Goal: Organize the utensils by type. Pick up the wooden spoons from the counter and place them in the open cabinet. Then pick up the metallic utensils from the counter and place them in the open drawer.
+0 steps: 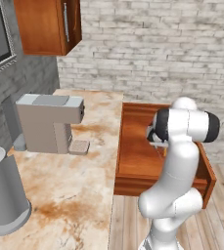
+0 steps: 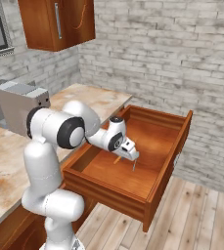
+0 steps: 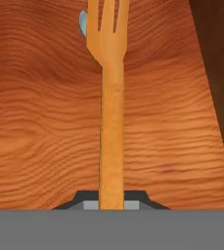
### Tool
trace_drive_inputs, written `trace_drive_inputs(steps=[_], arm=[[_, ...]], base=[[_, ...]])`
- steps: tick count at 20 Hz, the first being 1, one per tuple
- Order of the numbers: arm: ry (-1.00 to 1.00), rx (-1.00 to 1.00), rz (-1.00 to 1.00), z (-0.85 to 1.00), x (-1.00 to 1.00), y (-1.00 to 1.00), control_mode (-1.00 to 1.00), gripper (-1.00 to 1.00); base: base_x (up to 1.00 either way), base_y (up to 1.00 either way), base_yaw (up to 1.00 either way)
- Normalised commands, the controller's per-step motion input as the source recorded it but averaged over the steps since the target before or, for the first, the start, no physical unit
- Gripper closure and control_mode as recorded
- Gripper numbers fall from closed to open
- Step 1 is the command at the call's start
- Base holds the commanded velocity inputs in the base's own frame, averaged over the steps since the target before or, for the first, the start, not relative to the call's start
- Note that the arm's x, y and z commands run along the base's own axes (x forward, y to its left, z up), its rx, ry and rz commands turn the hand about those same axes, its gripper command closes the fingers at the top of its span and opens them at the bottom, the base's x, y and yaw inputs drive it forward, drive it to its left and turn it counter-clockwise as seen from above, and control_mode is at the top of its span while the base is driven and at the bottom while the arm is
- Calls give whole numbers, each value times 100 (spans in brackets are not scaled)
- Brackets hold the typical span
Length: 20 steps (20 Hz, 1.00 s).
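Hand view looks straight down the gripper (image 3: 111, 202) at an orange-brown fork (image 3: 110, 112), whose long straight handle rises from between the dark fingertips at six o'clock toward twelve o'clock, where it ends in a flat head with tines. The jaws are pressed nearly together on that handle, pinching it at the lower end. Behind the fork lies the smooth wooden bottom of the drawer (image 3: 40, 122), and a small pale blue-grey sliver (image 3: 82, 22) peeks out just beside the fork's head at about eleven o'clock; what it is cannot be told. A darker drawer wall runs down the edge at about two o'clock. Right base view shows the arm reaching from nine o'clock across the open drawer (image 2: 169, 161), with the gripper (image 2: 131, 158) hanging low over the middle of the drawer box and the orange fork (image 2: 117, 159) slanting down below the hand, close to the drawer floor; whether it touches the floor cannot be told. The counter (image 2: 6, 146) stretches away at eight o'clock, with a grey boxy machine (image 2: 20, 107) on it. A wall cabinet (image 2: 59, 22) with a silver bar handle hangs at eleven o'clock. Left base view shows the drawer (image 1: 133, 166) at three o'clock of the marbled counter (image 1: 69, 195), the grey machine (image 1: 47, 122) at nine o'clock, and a grey cylinder (image 1: 3, 190) at eight o'clock.
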Motion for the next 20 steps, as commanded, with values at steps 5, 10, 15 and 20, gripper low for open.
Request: trace_drive_inputs(steps=[5, 10, 15, 20], arm=[[-1, 0, 0, -22, 39, -5, -100, 100], [-2, 0, 0, -20, 32, -8, -100, 100], [0, 0, 0, -24, 42, -10, -100, 100], [0, 0, 0, -29, 41, -9, -100, 100]], base=[[0, 0, 0], [0, 0, 0], [0, 0, 0], [0, 0, 0]])
